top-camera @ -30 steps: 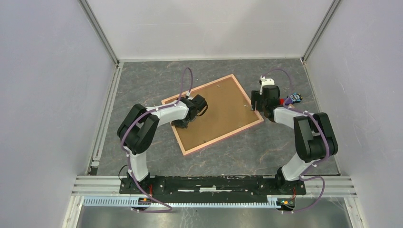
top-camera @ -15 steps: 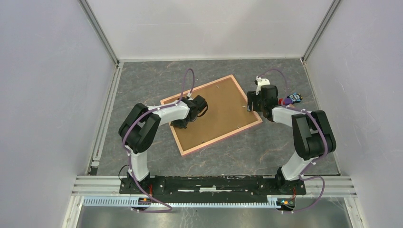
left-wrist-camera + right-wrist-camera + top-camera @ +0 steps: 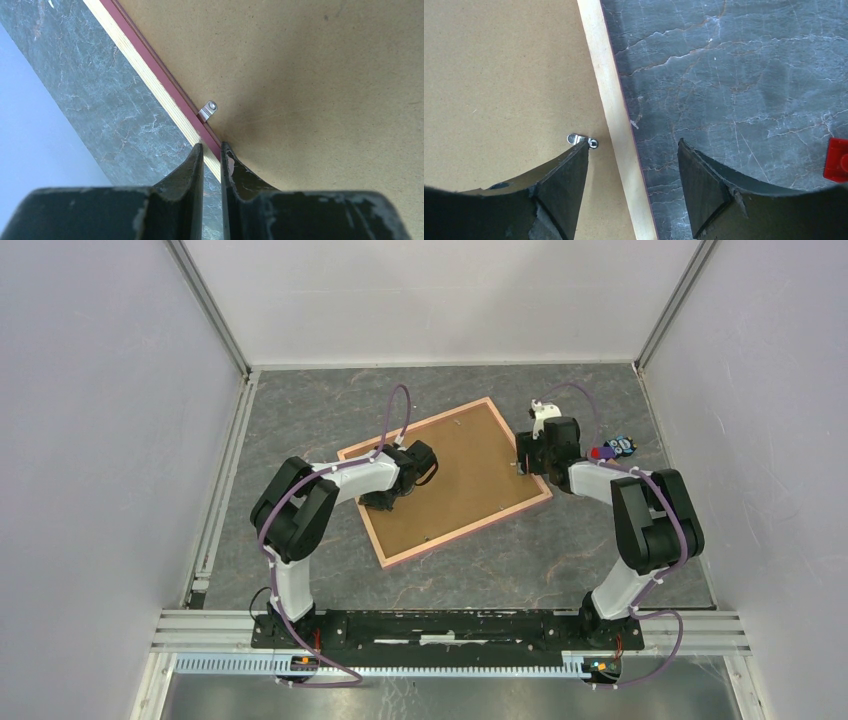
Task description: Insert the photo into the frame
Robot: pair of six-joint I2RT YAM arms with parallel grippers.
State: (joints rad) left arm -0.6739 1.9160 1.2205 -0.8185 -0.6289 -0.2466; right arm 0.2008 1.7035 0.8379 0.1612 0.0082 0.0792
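Pinching the frame (image 3: 310,75) (back up), left gripper (image 3: 211,148).

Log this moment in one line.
frame: back up | left gripper: shut on frame rim | right gripper: open astride opposite rim | photo: unseen

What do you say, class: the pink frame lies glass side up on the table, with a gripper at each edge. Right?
Not quite: the frame lies back up; the top view shows its brown backing board. The rest holds.
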